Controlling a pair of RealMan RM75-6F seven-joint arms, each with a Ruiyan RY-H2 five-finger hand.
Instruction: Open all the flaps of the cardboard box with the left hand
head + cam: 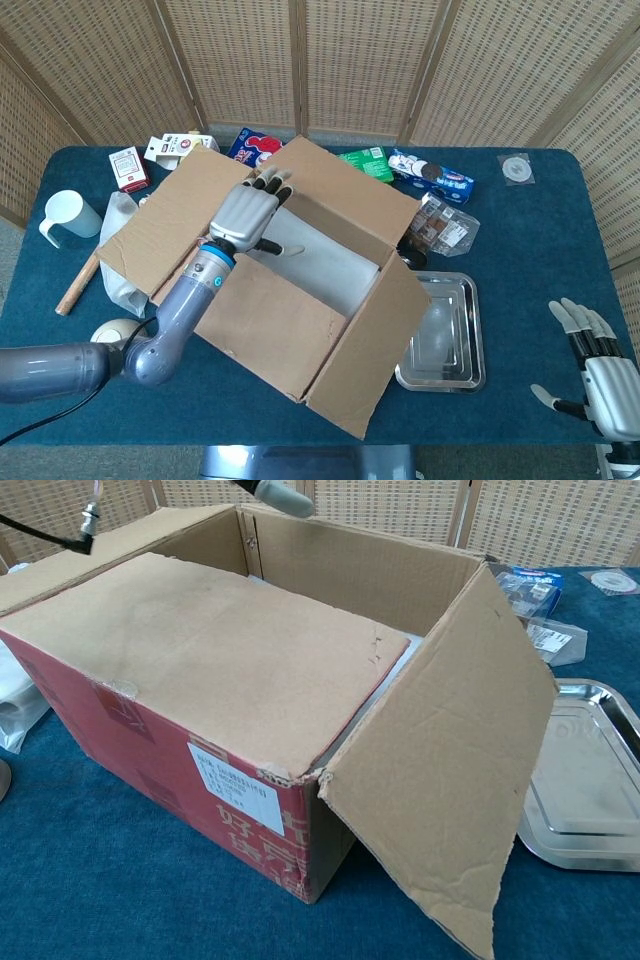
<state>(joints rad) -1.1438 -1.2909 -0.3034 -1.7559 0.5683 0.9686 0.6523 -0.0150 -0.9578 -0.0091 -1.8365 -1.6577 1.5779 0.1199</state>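
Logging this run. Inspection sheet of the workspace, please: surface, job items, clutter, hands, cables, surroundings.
Surface: table with a blue cloth.
Job's things: cardboard box; far flap folded outward, right flap hanging open, near flap lying over the top.
Clutter: white mug, steel tray, wooden stick, snack packets, small cartons.
Hands: left hand moves near the far flap's fold; right hand open at the table's near right corner, holding nothing.
Cables: black cable at the chest view's top left.
Surroundings: woven folding screen behind.
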